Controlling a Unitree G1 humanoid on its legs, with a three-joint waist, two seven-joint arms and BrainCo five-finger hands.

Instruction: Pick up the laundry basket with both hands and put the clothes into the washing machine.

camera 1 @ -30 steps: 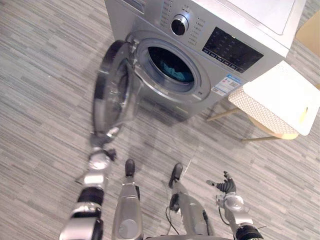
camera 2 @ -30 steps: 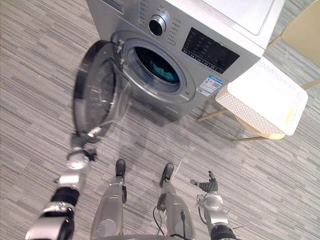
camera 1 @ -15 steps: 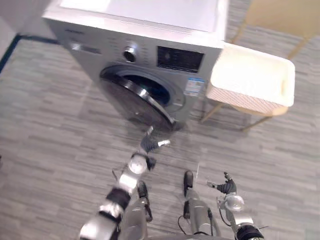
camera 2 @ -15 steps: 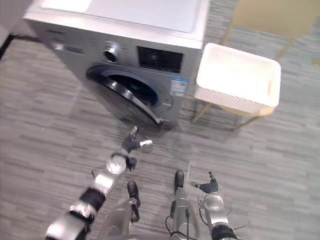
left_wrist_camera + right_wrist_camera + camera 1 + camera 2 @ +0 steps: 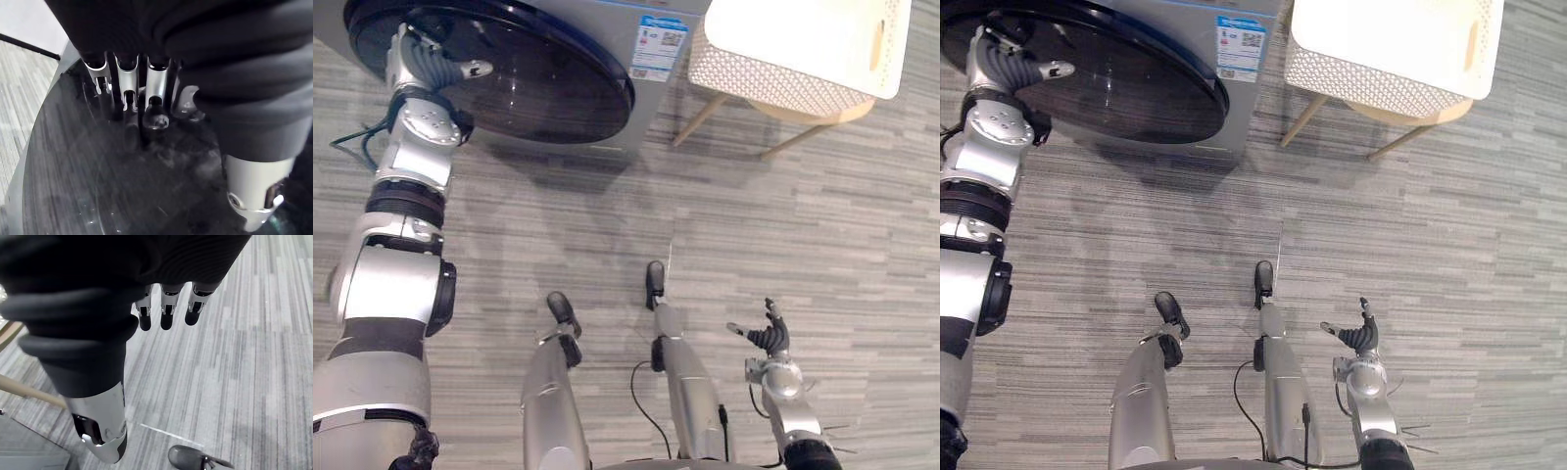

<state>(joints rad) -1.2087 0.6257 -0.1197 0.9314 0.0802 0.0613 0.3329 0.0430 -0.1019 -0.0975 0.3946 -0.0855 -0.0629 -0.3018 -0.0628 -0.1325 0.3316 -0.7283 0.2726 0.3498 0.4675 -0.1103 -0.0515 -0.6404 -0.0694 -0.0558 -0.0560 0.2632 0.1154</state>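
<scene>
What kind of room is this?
Probably a home laundry corner: a front-loading washing machine, a white perforated laundry basket on a wooden-legged seat beside it, grey plank floor.

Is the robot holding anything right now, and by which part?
Nothing is held. The left hand presses straight fingers on the washer door; the right hand hangs open.
</scene>
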